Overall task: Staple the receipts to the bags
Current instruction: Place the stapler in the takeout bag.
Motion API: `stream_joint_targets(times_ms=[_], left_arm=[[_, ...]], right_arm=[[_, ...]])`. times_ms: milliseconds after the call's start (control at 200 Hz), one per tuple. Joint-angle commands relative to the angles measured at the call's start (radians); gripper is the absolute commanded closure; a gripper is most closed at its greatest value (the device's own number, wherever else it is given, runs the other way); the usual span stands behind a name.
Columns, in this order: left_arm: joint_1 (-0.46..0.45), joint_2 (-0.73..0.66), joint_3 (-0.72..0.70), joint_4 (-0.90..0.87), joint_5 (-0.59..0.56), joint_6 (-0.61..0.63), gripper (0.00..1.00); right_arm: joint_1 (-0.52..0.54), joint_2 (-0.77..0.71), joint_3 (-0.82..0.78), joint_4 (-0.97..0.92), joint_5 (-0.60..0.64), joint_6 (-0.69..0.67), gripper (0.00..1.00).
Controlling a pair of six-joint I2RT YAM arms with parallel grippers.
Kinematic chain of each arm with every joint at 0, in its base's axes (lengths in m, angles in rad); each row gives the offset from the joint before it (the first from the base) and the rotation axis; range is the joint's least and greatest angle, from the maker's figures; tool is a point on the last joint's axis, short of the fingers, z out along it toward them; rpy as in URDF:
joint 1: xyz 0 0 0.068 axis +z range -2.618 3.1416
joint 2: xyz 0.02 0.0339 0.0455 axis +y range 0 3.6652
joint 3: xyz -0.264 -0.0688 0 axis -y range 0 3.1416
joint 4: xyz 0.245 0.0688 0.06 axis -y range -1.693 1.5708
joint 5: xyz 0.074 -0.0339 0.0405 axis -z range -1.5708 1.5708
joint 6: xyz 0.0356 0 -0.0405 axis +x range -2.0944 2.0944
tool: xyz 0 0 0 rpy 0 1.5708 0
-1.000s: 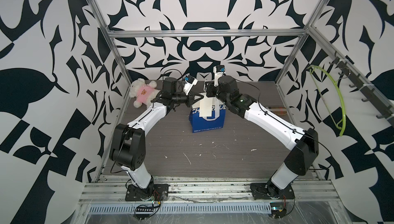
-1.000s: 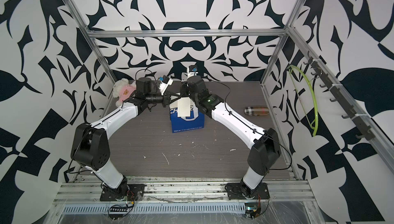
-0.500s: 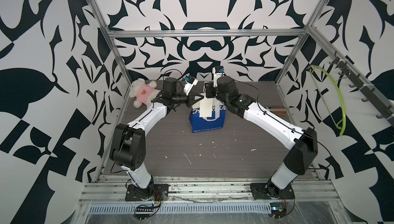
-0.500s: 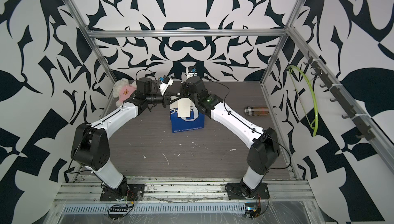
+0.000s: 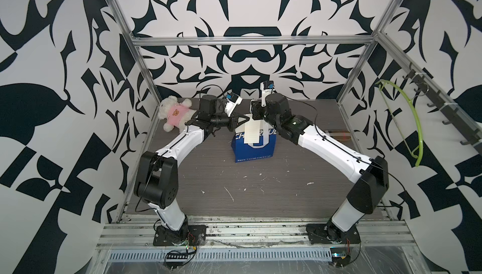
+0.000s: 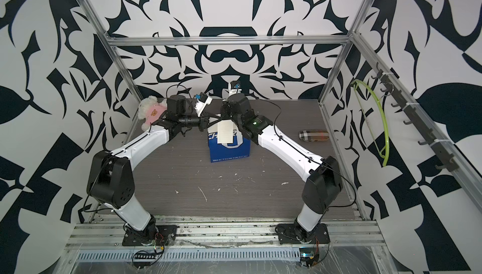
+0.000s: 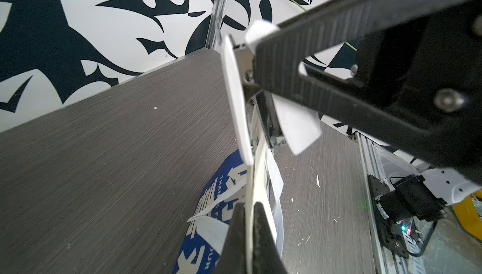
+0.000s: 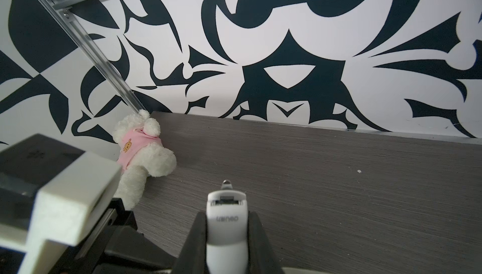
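Well off the bag's left, by the back wall, a plush toy lies out of the way; I judge it plays no part. From the bag's left my left gripper reaches in level, fingers pressed together on a thin cream edge of paper. I read that as the receipt pinned near the bag's top so it can't slide when the staple goes in. The bag stands upright mid-table, blue face toward me. The receipt hangs down over the upper front of the bag and covers part of the white lettering. That puts the slip where one staple near the bag's rim should catch both sheets. Just above the bag's top edge, on its right, my right gripper is clamped around the small white stapler. In the left wrist view the paper runs edge-on into the stapler's mouth. I cannot tell whether the bag's white band sits in that mouth too, and that is my main worry. A press now might bind the receipt alone or catch a ribbon handle. To the bag's right, well apart, a plaid pouch lies on the table. Farther right of the bag a green hanger hangs on the side wall. Neither is in my way.
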Motion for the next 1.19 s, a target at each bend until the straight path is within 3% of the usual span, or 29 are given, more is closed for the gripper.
stream_joint_targets(times_ms=[0,575,1190], left_arm=[[0.000,0.004,-0.007,0.001,-0.001,0.003,1.00],[-0.001,0.004,-0.011,0.014,0.026,-0.004,1.00],[-0.001,0.013,0.004,0.012,-0.008,-0.014,1.00]], right_arm=[[0.006,-0.028,0.028,0.004,0.002,-0.016,1.00],[0.007,-0.017,0.016,0.037,0.035,-0.026,1.00],[0.008,-0.050,-0.023,-0.014,-0.023,-0.014,1.00]])
